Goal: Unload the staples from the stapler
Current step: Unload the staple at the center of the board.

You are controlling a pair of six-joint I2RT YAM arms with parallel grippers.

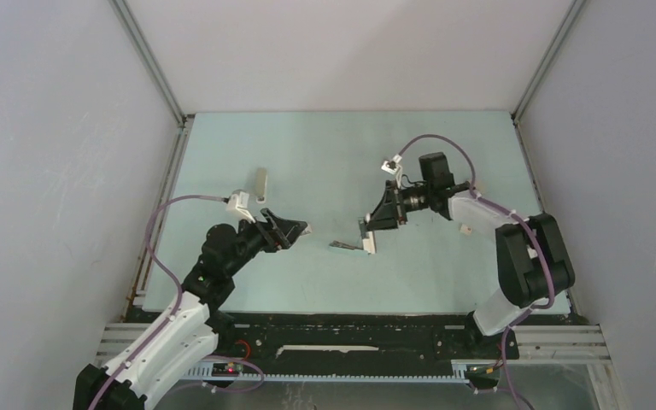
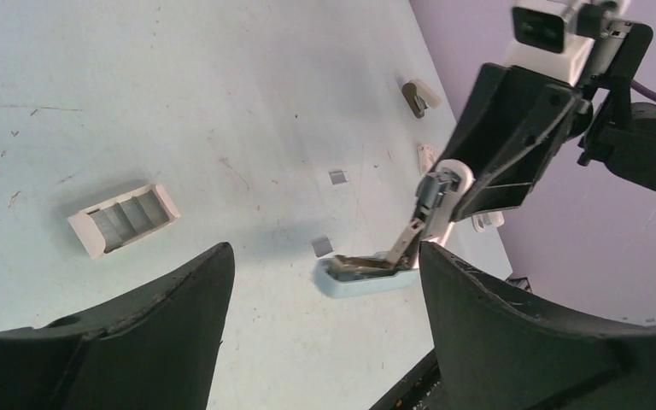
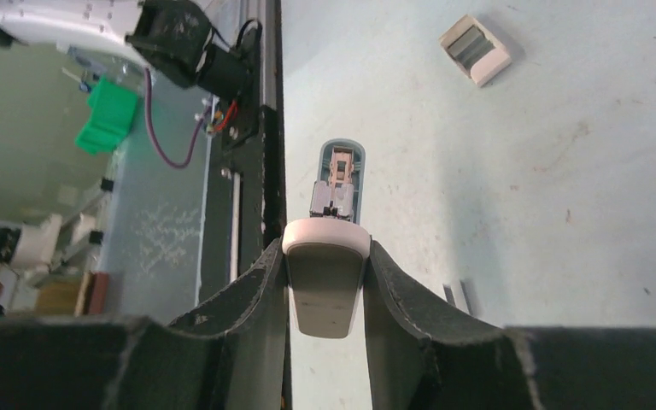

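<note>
The white stapler (image 2: 363, 278) is hinged open. Its base hangs in the air above the table with the metal magazine (image 3: 342, 166) showing. My right gripper (image 3: 325, 248) is shut on the raised white top arm (image 3: 325, 290) and holds it tilted above the base (image 1: 346, 246). My left gripper (image 2: 325, 249) stands open a short way left of the stapler, with nothing between its fingers. It also shows in the top view (image 1: 299, 229). Staples lie loose on the table as small grey pieces (image 2: 321, 246), one near the base's tip and another further off (image 2: 337, 177). One short strip lies beside the right fingers.
A small whitish open box with a grey ribbed inside (image 2: 124, 219) lies near the middle of the table (image 1: 261, 182). Small white bits (image 2: 427, 156) and a brown-and-white piece (image 2: 421, 94) lie near the right arm. The black front rail (image 3: 269, 128) runs close to the stapler.
</note>
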